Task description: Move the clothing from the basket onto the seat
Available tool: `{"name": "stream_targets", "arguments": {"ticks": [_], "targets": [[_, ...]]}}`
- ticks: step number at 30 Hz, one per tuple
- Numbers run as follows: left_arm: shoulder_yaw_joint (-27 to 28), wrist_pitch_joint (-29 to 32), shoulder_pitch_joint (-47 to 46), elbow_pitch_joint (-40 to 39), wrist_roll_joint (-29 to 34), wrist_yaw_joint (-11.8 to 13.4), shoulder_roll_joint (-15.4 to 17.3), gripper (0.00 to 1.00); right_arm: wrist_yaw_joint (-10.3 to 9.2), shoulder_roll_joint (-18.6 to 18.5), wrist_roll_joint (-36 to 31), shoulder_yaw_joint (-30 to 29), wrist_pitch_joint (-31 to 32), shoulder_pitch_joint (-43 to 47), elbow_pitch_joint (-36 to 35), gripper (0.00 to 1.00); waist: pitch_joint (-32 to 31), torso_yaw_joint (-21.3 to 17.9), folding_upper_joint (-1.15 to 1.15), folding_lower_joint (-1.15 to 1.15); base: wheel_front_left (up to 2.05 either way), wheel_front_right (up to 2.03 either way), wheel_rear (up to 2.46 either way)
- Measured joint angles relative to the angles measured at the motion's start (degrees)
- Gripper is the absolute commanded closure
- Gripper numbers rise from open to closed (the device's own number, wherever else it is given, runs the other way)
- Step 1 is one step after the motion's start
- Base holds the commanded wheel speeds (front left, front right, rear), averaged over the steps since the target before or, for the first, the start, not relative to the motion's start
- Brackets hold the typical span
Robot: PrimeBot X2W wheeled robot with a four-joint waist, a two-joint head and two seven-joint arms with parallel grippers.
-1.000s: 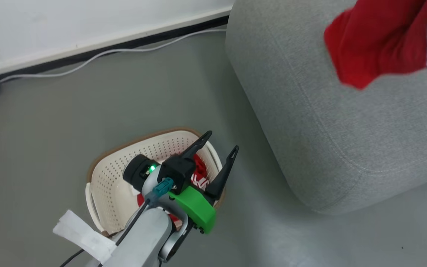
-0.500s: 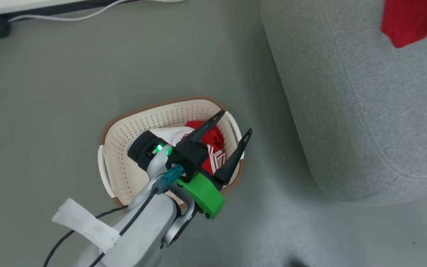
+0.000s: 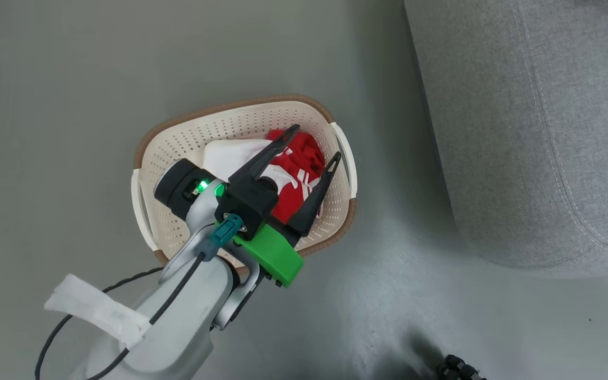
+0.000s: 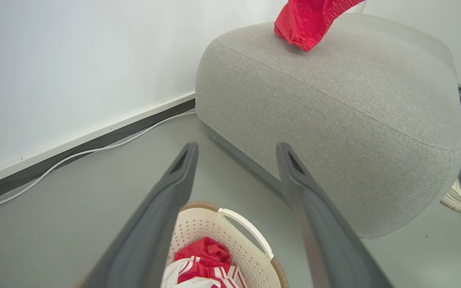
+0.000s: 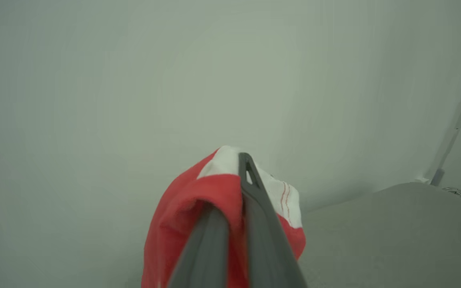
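White marks on the red clothing (image 3: 296, 158) in the basket (image 3: 230, 108) look like stripes; any lettering is too small to read. The left hand (image 3: 317, 141) hangs over the basket, fingers wide apart, holding nothing. The right hand (image 5: 243, 160) is clamped on a red-and-white garment (image 5: 190, 200) above the grey seat (image 4: 334, 100). The floor (image 3: 72, 105) is grey, the wall (image 4: 74, 60) white with dark skirting (image 4: 94, 143).

Head camera looks steeply down; left wrist view shares the basket (image 3: 188, 138).
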Motion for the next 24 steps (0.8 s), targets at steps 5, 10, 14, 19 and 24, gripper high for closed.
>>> {"name": "stream_targets", "arguments": {"ticks": [5,10,14,19,24], "targets": [[0.00,0.78,-0.29,-1.22,0.13,0.12,0.40,0.00,-0.67,3.80,2.01,-1.04,-2.31,4.42,5.01,1.00,1.58,-1.05,0.00,0.00,0.00,0.00,0.00],[-0.54,0.90,-0.78,-1.37,0.37,-0.07,0.69,0.00,-1.58,6.62,2.54,-1.90,-5.01,9.37,10.67,1.00,2.88,-2.13,0.00,0.00,0.00,0.00,0.00],[-0.54,0.89,-0.79,-1.56,0.47,-0.07,0.71,0.00,-1.49,8.34,2.46,-0.64,-6.05,12.22,13.63,1.00,3.26,-2.54,0.00,0.00,0.00,0.00,0.00],[-0.54,0.59,-0.80,-1.55,0.55,-0.07,0.86,0.00,-1.24,11.09,2.47,0.38,-8.33,12.90,16.34,1.00,3.20,-2.79,0.00,0.00,0.00,0.00,0.00],[-0.48,-0.05,-0.79,-1.30,0.55,-0.07,1.00,0.00,-0.71,11.18,2.09,1.00,-9.57,13.16,17.91,0.17,2.37,-3.02,0.00,-0.01,0.00,0.00,0.00]]}}
